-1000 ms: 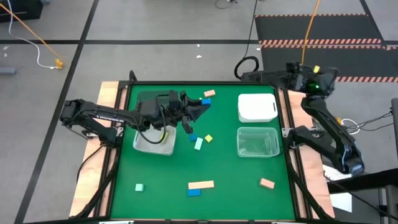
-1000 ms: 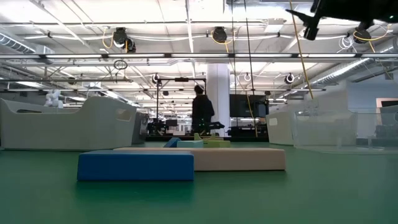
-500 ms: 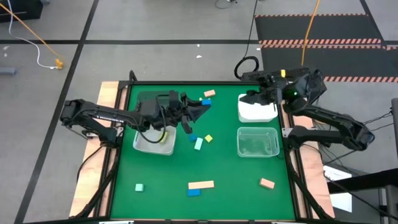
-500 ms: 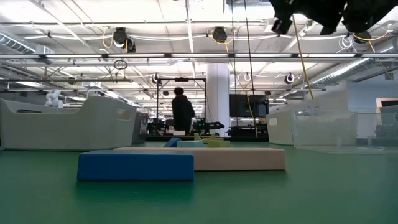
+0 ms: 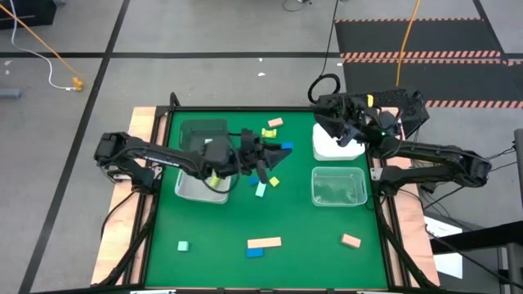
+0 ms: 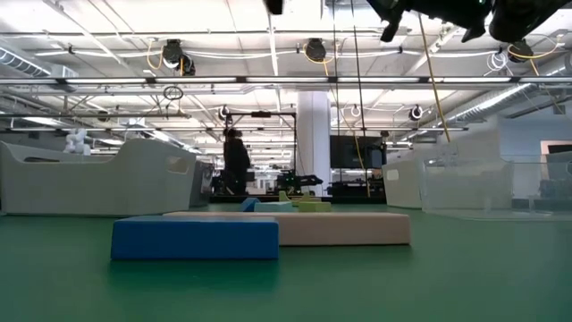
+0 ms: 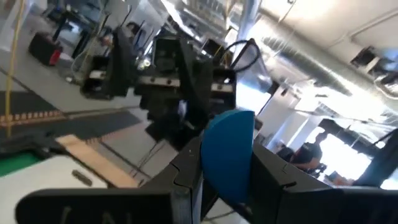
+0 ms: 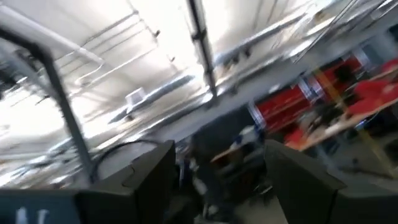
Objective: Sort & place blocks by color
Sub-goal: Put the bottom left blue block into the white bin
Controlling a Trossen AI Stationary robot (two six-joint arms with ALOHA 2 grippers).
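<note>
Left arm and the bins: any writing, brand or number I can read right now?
White lettering runs along the left arm in the high view, too small to read.
No readable text on the white bin, the blue block in the left gripper, or the room beyond the table.

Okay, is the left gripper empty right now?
No, the left gripper is shut on a blue block, which sits clamped between its two dark fingers in the left wrist view.
</note>
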